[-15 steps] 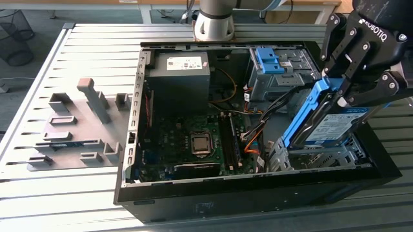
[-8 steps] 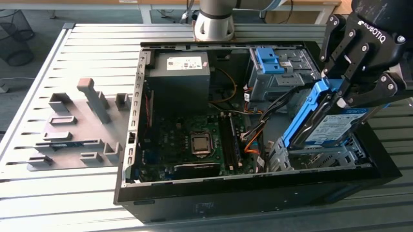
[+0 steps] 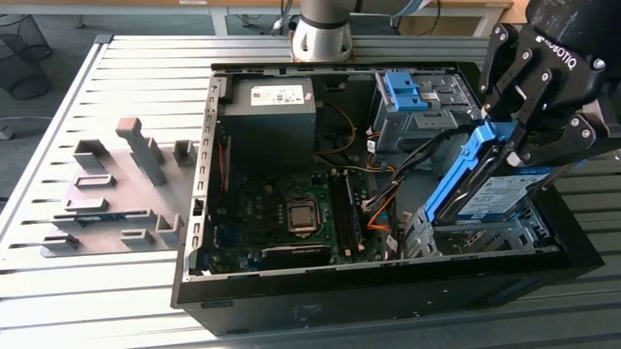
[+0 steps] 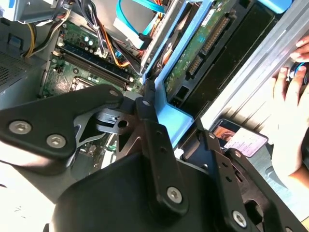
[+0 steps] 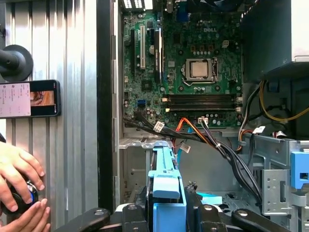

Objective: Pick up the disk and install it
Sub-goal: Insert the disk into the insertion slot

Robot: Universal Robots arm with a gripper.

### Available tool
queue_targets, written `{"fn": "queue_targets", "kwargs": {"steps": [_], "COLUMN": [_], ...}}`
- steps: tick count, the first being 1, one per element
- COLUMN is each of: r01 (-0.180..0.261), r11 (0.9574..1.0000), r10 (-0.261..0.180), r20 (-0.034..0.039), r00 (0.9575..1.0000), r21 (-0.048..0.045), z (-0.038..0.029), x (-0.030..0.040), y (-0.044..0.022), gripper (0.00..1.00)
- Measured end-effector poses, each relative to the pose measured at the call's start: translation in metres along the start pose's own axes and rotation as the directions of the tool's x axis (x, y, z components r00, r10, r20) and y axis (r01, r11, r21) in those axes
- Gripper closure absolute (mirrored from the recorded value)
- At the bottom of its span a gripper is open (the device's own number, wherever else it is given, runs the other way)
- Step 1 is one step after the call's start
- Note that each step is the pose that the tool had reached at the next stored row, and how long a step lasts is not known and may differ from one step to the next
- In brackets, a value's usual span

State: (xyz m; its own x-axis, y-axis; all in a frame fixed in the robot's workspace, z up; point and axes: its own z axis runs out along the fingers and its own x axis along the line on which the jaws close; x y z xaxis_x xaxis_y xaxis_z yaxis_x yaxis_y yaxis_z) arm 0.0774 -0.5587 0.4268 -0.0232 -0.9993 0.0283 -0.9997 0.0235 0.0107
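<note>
While the gripper (image 3: 529, 142) hangs over the open computer case (image 3: 291, 291), its fingers (image 5: 140, 220) are clamped on the disk (image 3: 485, 190) — blue rails between them, long axis sloping steeply down from the fingers toward the metal drive bay (image 3: 466, 240) just beneath.

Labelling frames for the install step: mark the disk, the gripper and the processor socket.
disk (image 3: 505, 193), exterior view, on its white-and-blue label.
gripper (image 5: 166, 212), first wrist view, midway between its fingertips, over the disk's blue rail.
processor socket (image 5: 199, 69), first wrist view, on its metal lid.
</note>
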Motion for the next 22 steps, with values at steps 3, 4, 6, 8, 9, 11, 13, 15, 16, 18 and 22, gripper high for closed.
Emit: {"fn": "queue_targets", "kwargs": {"steps": [3, 4, 6, 8, 9, 11, 13, 15, 16, 18, 22], "r01": [0.000, 0.000, 0.000, 0.000, 0.000, 0.000, 0.000, 0.000, 0.000, 0.000, 0.000], "r11": [1.0000, 1.0000, 1.0000, 1.0000, 1.0000, 1.0000, 1.0000, 1.0000, 1.0000, 1.0000, 1.0000], "r10": [0.000, 0.000, 0.000, 0.000, 0.000, 0.000, 0.000, 0.000, 0.000, 0.000, 0.000], "r20": [-0.0005, -0.0002, -0.0003, -0.0002, -0.0002, -0.0001, -0.0001, -0.0002, -0.0001, -0.0001, -0.0002], "r00": [1.0000, 1.0000, 1.0000, 1.0000, 1.0000, 1.0000, 1.0000, 1.0000, 1.0000, 1.0000, 1.0000], "r21": [-0.0001, -0.0001, 0.0000, 0.0000, 0.0000, 0.0000, 0.0000, 0.0000, 0.0000, 0.0000, 0.0000], "z": [0.0052, 0.0072, 0.0098, 0.0134, 0.0153, 0.0189, 0.0227, 0.0262, 0.0281, 0.0318, 0.0390], "x": [0.0002, 0.0002, 0.0003, 0.0009, 0.0013, 0.0020, 0.0027, 0.0034, 0.0038, 0.0047, 0.0062], "y": [-0.0001, -0.0001, -0.0002, -0.0002, -0.0002, -0.0003, -0.0003, -0.0004, -0.0004, -0.0005, -0.0006], "gripper": [0.56, 0.56, 0.56, 0.56, 0.56, 0.56, 0.58, 0.64, 0.71, 0.76, 0.89]}}
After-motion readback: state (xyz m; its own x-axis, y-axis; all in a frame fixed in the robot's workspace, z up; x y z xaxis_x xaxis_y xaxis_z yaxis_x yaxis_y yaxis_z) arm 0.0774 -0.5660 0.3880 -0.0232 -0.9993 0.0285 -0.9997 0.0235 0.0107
